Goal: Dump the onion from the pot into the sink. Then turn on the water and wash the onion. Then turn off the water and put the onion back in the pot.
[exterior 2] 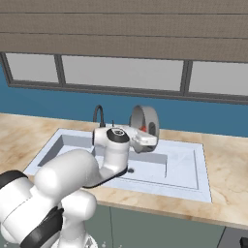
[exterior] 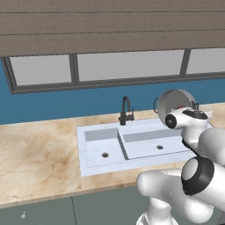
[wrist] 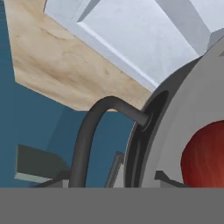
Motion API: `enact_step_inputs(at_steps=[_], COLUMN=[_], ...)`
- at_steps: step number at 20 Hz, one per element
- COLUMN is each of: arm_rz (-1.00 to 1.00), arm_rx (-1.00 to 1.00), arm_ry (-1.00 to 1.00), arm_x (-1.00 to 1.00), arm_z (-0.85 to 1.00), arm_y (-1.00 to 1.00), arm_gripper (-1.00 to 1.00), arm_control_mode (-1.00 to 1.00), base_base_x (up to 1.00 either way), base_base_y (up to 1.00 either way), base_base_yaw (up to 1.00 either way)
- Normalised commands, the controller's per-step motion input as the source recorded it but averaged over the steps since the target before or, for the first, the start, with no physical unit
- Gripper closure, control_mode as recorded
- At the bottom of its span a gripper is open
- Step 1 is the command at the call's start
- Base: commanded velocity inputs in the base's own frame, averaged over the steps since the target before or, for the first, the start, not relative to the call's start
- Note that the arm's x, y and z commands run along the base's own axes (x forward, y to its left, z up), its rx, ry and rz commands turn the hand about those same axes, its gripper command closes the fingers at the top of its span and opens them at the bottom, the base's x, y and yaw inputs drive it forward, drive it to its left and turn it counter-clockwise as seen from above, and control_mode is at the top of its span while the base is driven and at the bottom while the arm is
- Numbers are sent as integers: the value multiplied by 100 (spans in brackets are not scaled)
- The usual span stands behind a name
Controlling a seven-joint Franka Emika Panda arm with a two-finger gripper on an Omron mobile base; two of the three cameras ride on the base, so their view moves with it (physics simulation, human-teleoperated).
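The grey metal pot [exterior: 175, 103] hangs tipped on its side over the right end of the white sink [exterior: 102, 137], its open mouth facing the left base view. My gripper [exterior 2: 147, 136] is shut on the pot [exterior 2: 144, 121] at its rim. The red-purple onion [wrist: 204, 154] lies inside the tilted pot [wrist: 175, 127], and it shows as a small red spot [exterior 2: 144, 127] in the right base view. Close to my gripper [wrist: 138, 181], the pot's dark loop handle [wrist: 87, 131] curves past. Both sink [exterior 2: 184, 164] basins hold nothing.
The dark gooseneck faucet [exterior: 126, 110] stands behind the sink's divider with no stream running from it. Marbled counter [exterior: 39, 158] surrounds the sink. A blue wall and a window band [exterior: 127, 66] rise behind. My own arm [exterior 2: 111, 150] reaches over the near basin.
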Motion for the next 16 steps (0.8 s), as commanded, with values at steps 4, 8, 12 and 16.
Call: enact_step_inputs(at_steps=[4,8,12,16], arm_rz=[0,0,0,0], arm_rx=[-12,-11,-7,-3], arm_ry=[1,1,6,12], arm_x=[0,1,17,24], arm_z=[0,10,12,8], arm_y=[0,0,1,7], arm_gripper=[100,100,100,100], arm_control_mode=[-100,-100,-100,-100], base_base_x=[0,0,0,0], base_base_y=[0,0,0,0], base_base_yaw=[0,0,0,0])
